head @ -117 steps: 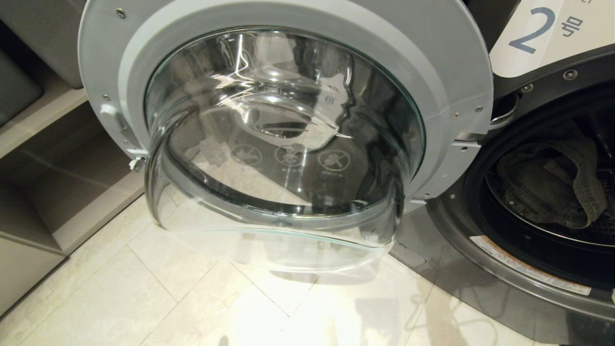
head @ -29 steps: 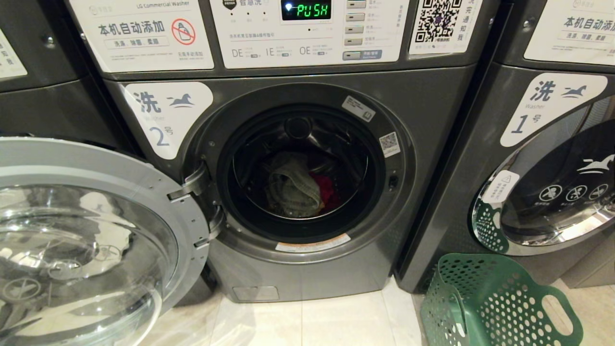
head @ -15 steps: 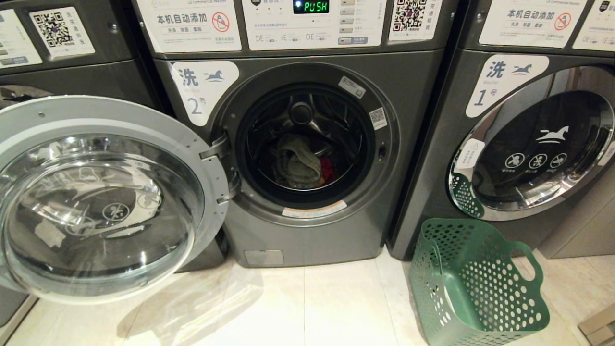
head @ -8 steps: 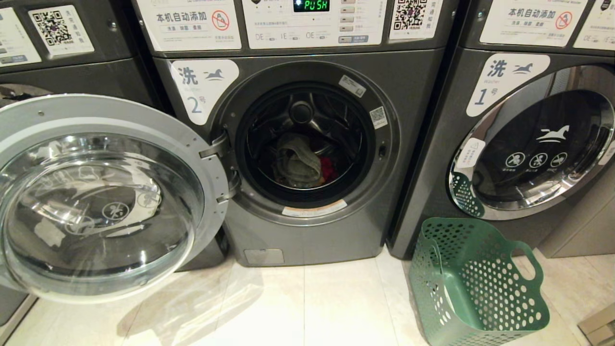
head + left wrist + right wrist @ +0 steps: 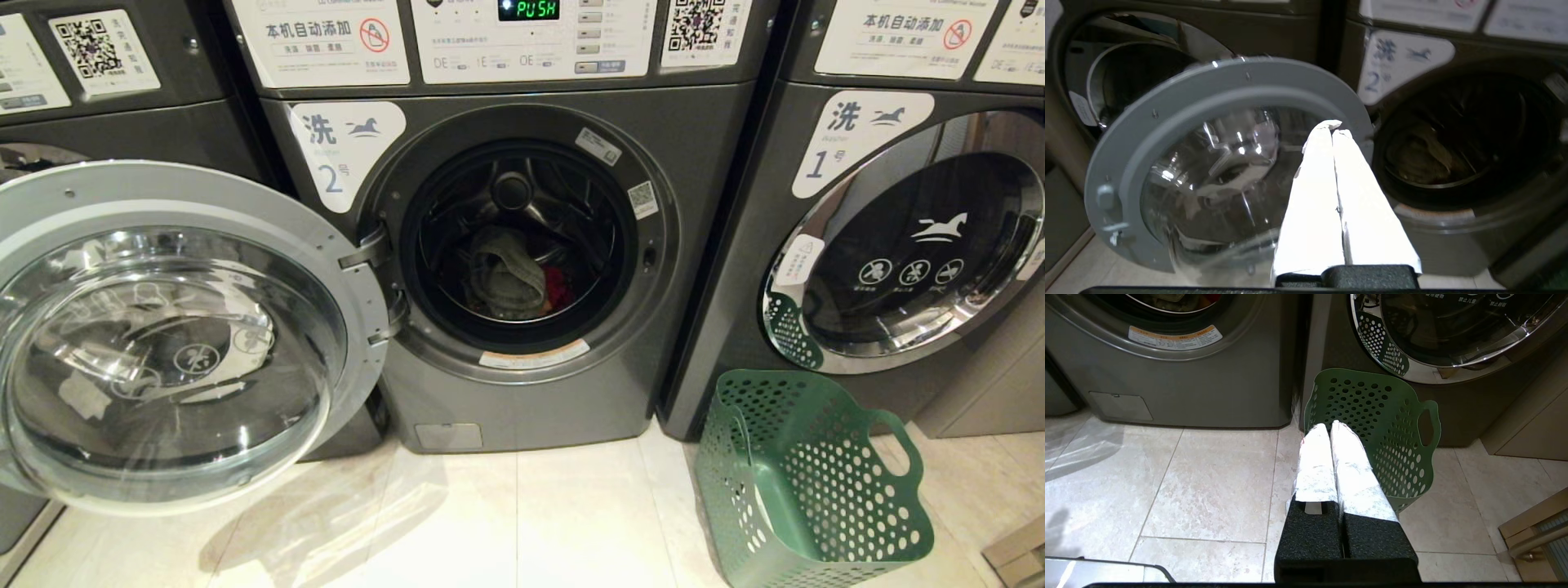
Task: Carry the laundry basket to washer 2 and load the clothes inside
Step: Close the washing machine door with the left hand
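Washer 2 (image 5: 571, 408) stands in the middle of the head view with its round glass door (image 5: 171, 335) swung wide open to the left. In its drum lie the clothes: a grey-green piece (image 5: 506, 273) and a red one (image 5: 558, 287) beside it. The green laundry basket (image 5: 808, 482) sits tilted on the floor in front of washer 1, and no clothes show in it. My left gripper (image 5: 1333, 125) is shut and empty, raised in front of the open door's hinge side (image 5: 1363, 122). Well above the tiles, my right gripper (image 5: 1329, 426) is shut and empty, its tips before the basket (image 5: 1392, 428).
Washer 1 (image 5: 898, 253) stands to the right with its chrome-ringed door closed. Another machine (image 5: 1126, 73) sits behind the open door on the left. Pale floor tiles (image 5: 522, 523) stretch before the washers. A low cabinet corner (image 5: 1531, 522) stands at the far right.
The whole head view has pulled back from close at the open door to a wider look at both washers. Over the last second nothing in it has moved.
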